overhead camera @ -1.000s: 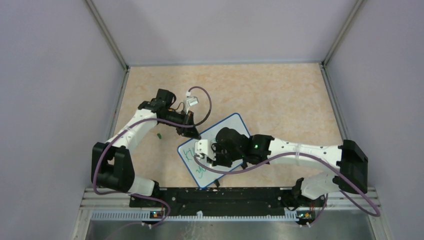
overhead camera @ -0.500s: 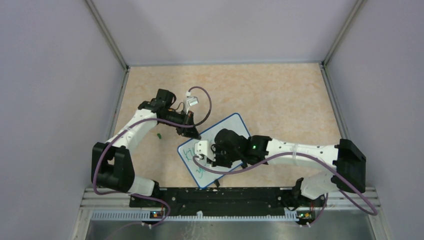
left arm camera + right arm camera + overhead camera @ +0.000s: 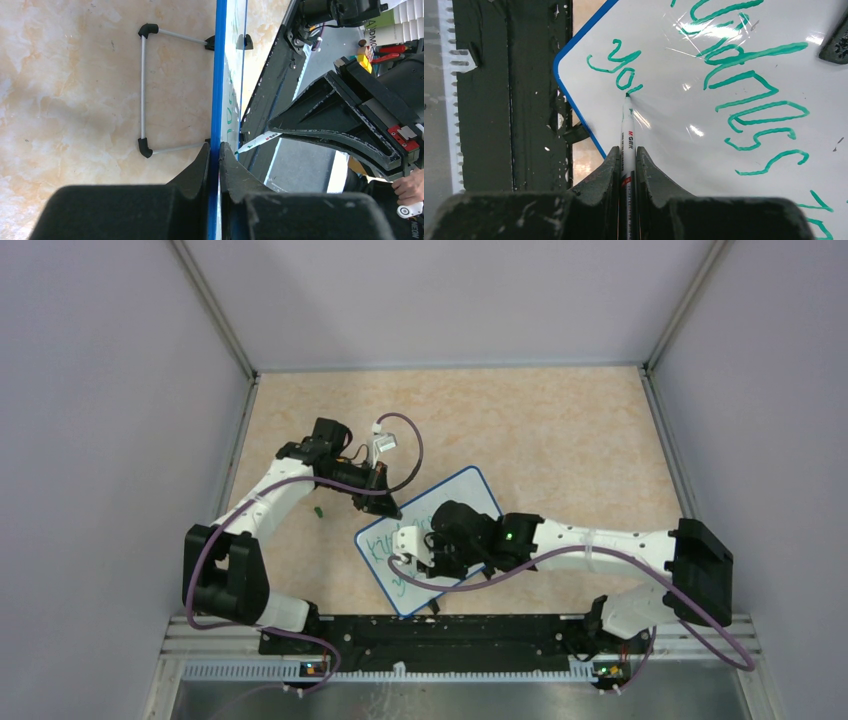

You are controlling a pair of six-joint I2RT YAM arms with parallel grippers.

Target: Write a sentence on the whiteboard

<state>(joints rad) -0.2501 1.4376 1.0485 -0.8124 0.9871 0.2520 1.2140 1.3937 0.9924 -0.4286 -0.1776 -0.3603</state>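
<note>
Whiteboard [image 3: 462, 492] sits near-centre on the desk [image 3: 560, 430], left gripper [image 3: 214, 150] pinching its far-left blue rim. Right gripper [image 3: 627, 152] clamps a marker [image 3: 628, 120], tip touching the green sentence [image 3: 744, 90] at "yo".

The left arm [image 3: 265, 498] rises from its base, bends at the elbow and reaches forward and inward. Its wrist is turned so that the left gripper [image 3: 214, 150] points toward the right arm, and its jaws are clamped on the blue rim of the board [image 3: 218, 75]. The right arm [image 3: 590, 545] stretches low and nearly straight across to the left, wrist angled down, and the right gripper [image 3: 628, 152] pinches a marker [image 3: 628, 125] between its jaws, tip pointing away from the wrist.
</note>
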